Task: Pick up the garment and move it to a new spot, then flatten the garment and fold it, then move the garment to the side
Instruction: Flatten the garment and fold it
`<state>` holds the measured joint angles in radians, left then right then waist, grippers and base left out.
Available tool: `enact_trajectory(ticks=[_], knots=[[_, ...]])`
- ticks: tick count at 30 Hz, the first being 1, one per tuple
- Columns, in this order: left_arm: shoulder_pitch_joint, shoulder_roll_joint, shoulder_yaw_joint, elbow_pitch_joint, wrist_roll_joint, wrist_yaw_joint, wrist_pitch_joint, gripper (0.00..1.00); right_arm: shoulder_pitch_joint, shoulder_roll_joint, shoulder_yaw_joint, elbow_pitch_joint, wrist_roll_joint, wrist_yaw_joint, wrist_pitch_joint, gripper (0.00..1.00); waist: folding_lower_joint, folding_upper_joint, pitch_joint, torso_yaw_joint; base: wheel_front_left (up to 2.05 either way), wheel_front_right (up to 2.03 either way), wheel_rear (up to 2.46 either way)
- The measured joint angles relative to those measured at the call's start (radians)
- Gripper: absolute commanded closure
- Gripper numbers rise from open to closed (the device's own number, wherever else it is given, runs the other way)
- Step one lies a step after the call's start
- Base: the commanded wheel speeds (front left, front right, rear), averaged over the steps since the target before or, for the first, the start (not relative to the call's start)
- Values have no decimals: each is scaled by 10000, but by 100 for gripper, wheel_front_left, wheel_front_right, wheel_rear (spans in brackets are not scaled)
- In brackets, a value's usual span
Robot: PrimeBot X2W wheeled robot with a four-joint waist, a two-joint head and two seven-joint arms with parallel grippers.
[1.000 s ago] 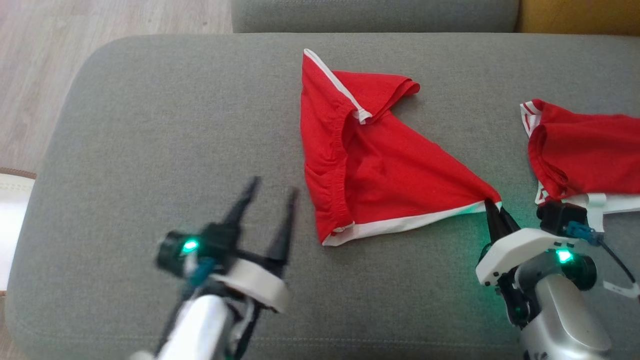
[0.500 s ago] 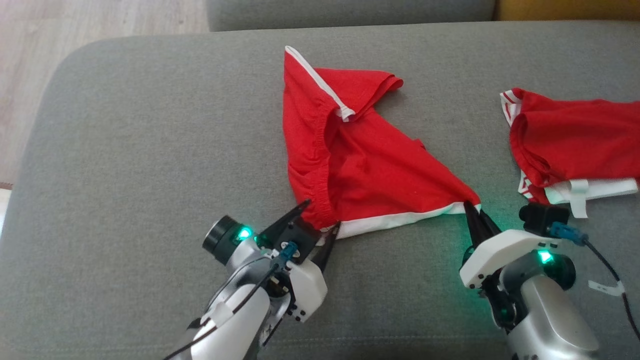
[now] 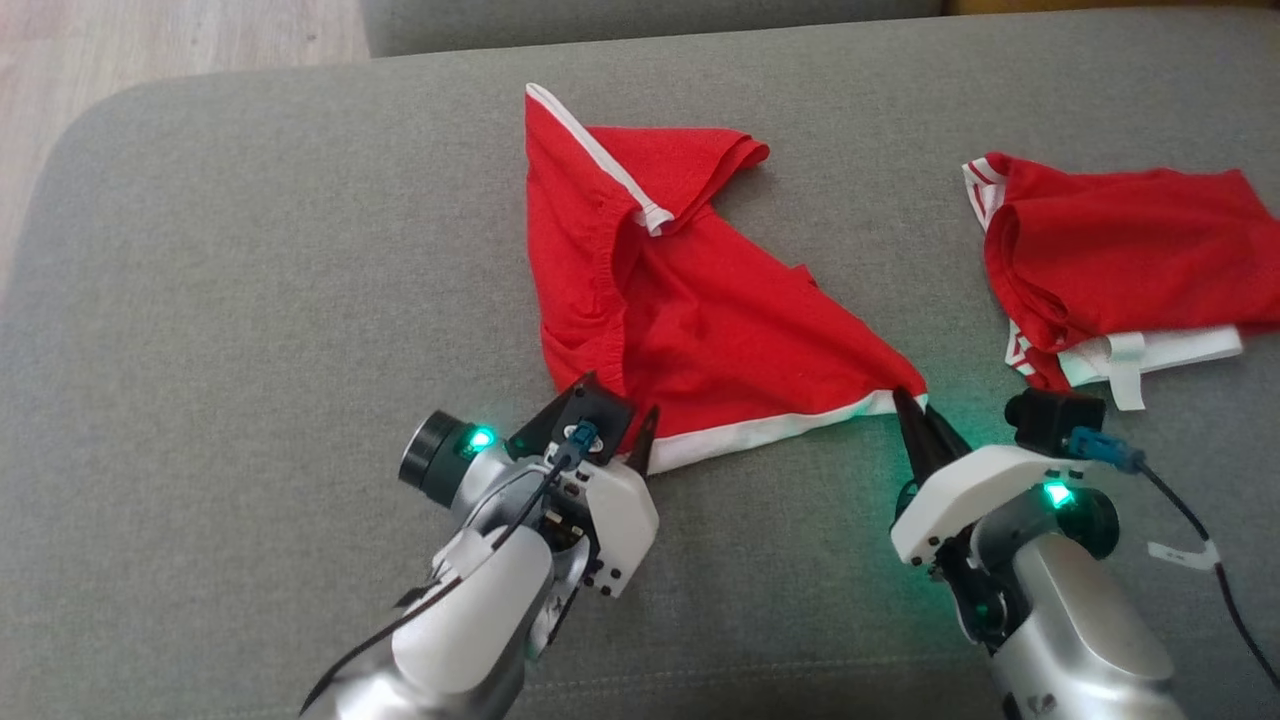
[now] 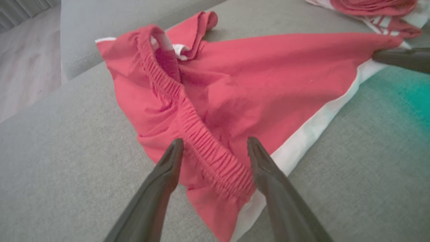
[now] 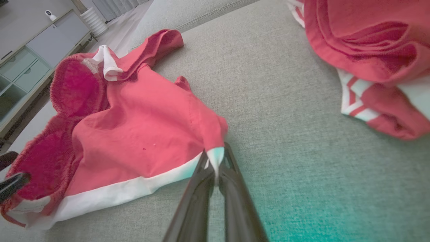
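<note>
Red garment [image 3: 700,320] is lying mid-way across the grey cushion [image 3: 250,300]. Right gripper [image 3: 908,410] is clamping its white-hemmed corner. Left gripper [image 4: 215,140], earlier clear of it, is now straddling the waistband [image 4: 201,148], fingers apart.

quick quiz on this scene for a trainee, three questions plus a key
1. True or false: the right gripper is shut on a white-trimmed corner of the red shorts.
2. The left gripper's open fingers straddle which part? A pocket, B elastic waistband, C label.
3. Counting the shorts, how many red garments lie on the grey cushion?
Key: 1 true; 2 B; 3 two.
</note>
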<state>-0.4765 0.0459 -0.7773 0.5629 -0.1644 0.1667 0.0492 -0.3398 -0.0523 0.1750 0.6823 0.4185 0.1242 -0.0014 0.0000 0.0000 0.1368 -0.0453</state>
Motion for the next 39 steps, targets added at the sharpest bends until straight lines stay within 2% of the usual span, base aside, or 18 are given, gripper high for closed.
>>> enact_trajectory(ticks=[4, 5, 6, 13, 27, 29, 30, 31, 39], knots=[[-182, -6, -159, 500, -255, 316, 109, 0, -41, 0, 165, 96, 157, 0, -92, 100, 0, 0, 21, -43, 0, 0, 0], [-182, -6, -159, 500, -255, 316, 109, 53, -41, 0, 165, 96, 157, 0, -92, 100, 0, 0, 21, -43, 0, 0, 0], [-245, -6, -159, 614, -313, 368, 109, 100, -46, 0, 169, 128, 159, 0, -115, 100, 0, 0, 22, -37, 0, 0, 0], [-441, -29, -109, 1080, -849, 529, -349, 100, -65, -6, 71, 422, 157, 0, -251, 100, 0, 0, -45, 305, 0, 0, 0], [115, 213, 529, 1565, -1741, 533, -1028, 100, 14, -4, -230, 525, 125, 0, -261, 100, 0, 0, -497, 1073, 0, 0, 0], [186, 222, 575, 1613, -1827, 533, -1074, 47, 27, -4, -236, 491, 125, 0, -249, 100, 0, 0, -493, 1079, 0, 0, 0], [212, 230, 610, 1649, -1848, 535, -1137, 3, 28, -4, -242, 462, 125, 0, -247, 100, 0, 0, -494, 1079, 0, 0, 0], [229, 244, 663, 1703, -1868, 539, -1154, 0, 31, -4, -255, 426, 123, 0, -247, 100, 0, 0, -500, 1080, 0, 0, 0], [636, 504, 1195, 1689, -2343, 723, -2180, 0, 434, -4, -428, 157, 111, 0, -199, 100, 0, 0, -763, 1040, 0, 0, 0]])
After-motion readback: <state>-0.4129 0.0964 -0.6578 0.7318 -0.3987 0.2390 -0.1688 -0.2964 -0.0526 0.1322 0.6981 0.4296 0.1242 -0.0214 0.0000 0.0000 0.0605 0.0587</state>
